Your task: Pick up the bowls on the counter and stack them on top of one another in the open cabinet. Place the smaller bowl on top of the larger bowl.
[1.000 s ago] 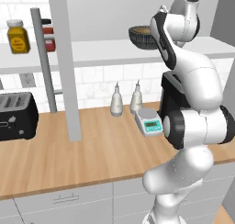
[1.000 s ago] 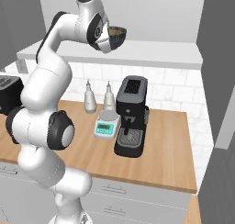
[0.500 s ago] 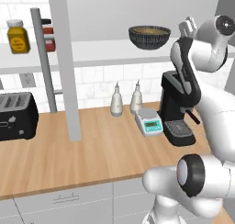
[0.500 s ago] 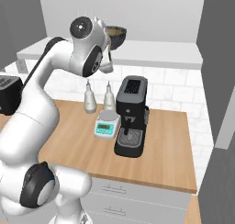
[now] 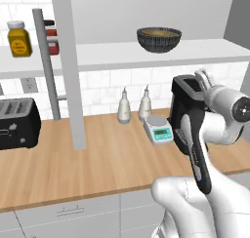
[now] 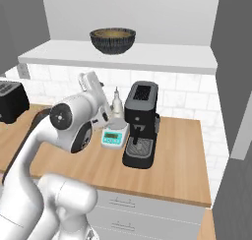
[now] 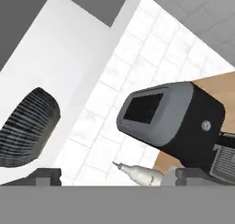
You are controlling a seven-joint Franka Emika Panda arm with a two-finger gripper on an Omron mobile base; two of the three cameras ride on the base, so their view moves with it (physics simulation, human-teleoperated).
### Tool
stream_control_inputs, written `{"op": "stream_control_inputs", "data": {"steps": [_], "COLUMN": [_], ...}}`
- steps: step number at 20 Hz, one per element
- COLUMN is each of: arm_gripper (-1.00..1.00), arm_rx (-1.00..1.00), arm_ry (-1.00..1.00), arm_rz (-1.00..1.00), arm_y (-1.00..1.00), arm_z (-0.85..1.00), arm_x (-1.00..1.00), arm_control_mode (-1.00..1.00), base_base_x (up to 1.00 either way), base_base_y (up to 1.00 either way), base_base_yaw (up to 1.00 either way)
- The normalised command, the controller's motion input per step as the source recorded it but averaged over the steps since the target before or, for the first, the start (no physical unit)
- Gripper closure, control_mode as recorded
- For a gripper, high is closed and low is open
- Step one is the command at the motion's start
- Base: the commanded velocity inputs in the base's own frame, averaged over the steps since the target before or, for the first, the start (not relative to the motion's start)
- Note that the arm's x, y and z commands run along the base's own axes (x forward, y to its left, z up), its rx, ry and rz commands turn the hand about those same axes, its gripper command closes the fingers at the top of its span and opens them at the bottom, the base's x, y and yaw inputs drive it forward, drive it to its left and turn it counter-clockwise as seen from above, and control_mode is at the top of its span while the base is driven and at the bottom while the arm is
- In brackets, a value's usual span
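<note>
A: What is standing on the surface point(image 5: 73, 168) right now?

B: The long light-brown wooden top is running over white drawers point(image 5: 73, 215). Taking the black coffee machine point(image 6: 140, 123) as the landmark: a small scale point(image 5: 158, 129) with a teal front is sitting just beside it, on the toaster's side, and two pale bottles point(image 5: 133, 105) are standing behind the scale against the white tiled wall point(image 5: 105, 83). A black toaster point(image 5: 17, 122) is resting well apart from the machine, at the far end.

A: And the room above it?

B: The open cabinet point(image 5: 205, 51) is hanging over the coffee machine, its long white shelf crossing the wall, with grey upright posts point(image 5: 46, 61) reaching down toward the wooden top. At the toaster's end of the shelf a yellow jar point(image 5: 19, 38) is standing, with a red-banded jar point(image 5: 52, 34) partly hidden behind a post.

A: Where are the bowls?

B: The larger bowl point(image 6: 112, 40), dark and ribbed, is sitting on the shelf above the coffee machine. A brown inside is showing at its rim, so the smaller bowl point(image 6: 112, 33) seems to be lying in it, though I cannot be sure.

A: And the claw?

B: The claw point(image 7: 117, 175) is hanging near the coffee machine, below the shelf, pointing up toward it. Its tips are standing wide apart with nothing between them.
</note>
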Motion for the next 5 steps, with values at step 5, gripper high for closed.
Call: {"op": "stream_control_inputs", "data": {"steps": [5], "arm_gripper": [-1.0], "arm_rx": [-0.7], "arm_ry": [-0.42], "arm_rz": [0.12], "arm_y": [1.0], "arm_z": [-0.76], "arm_x": [-0.96], "arm_control_mode": [-1.0], "base_base_x": [0.0], "base_base_y": [0.0], "base_base_yaw": [0.0]}}
